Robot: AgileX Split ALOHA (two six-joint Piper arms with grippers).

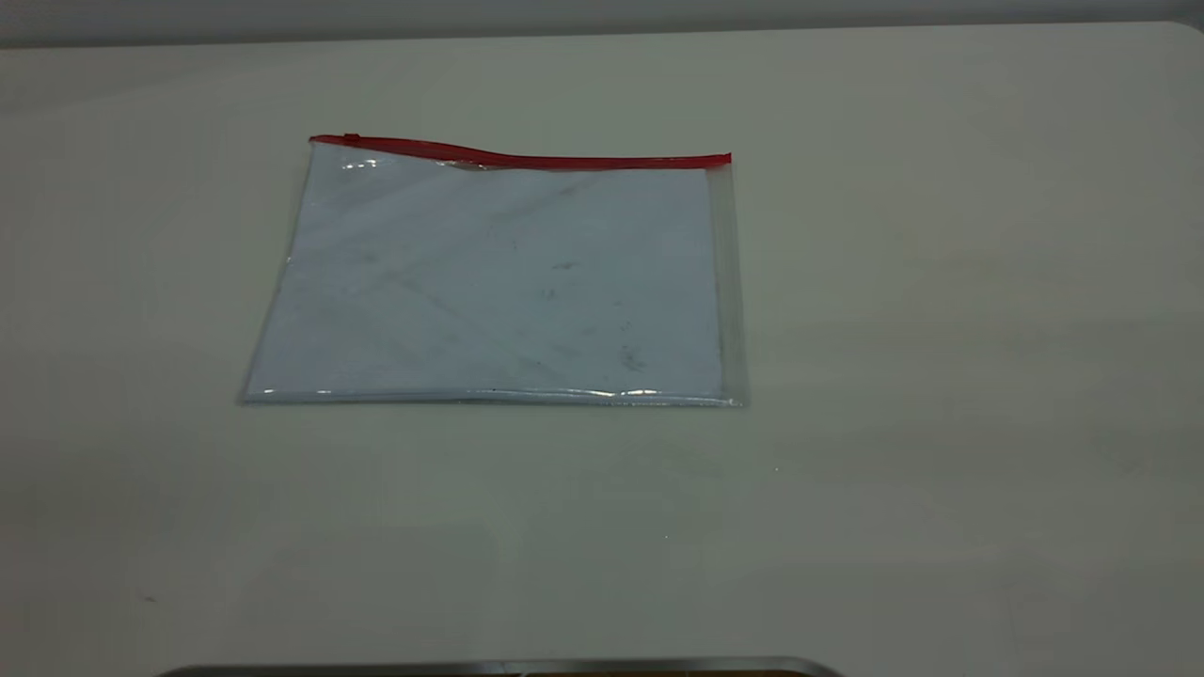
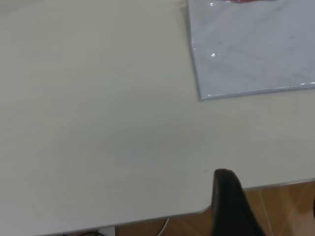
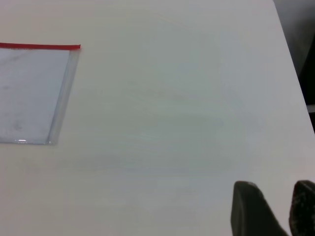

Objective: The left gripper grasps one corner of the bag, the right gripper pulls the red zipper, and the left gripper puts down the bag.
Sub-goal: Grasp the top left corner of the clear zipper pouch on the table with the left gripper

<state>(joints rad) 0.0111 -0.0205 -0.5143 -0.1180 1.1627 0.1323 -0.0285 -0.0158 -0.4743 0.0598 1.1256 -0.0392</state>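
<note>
The bag (image 1: 499, 282) lies flat on the white table, a clear pouch with a white sheet inside. The red zipper (image 1: 527, 158) runs along its far long side, with the small slider tab (image 1: 351, 139) near the left end. The corner (image 1: 313, 141) without the clear margin is at the far left. No gripper shows in the exterior view. In the left wrist view the left gripper (image 2: 269, 194) is open and empty over the table's edge, well away from the bag (image 2: 251, 49). In the right wrist view the right gripper (image 3: 275, 186) is open and empty, far from the bag (image 3: 29, 93) and the zipper's end (image 3: 39, 46).
The table's near edge (image 2: 256, 186) runs by the left gripper, with wooden floor (image 2: 285, 211) beyond it. The table's side edge (image 3: 290, 64) lies near the right gripper. A dark metal rim (image 1: 499, 668) shows at the bottom of the exterior view.
</note>
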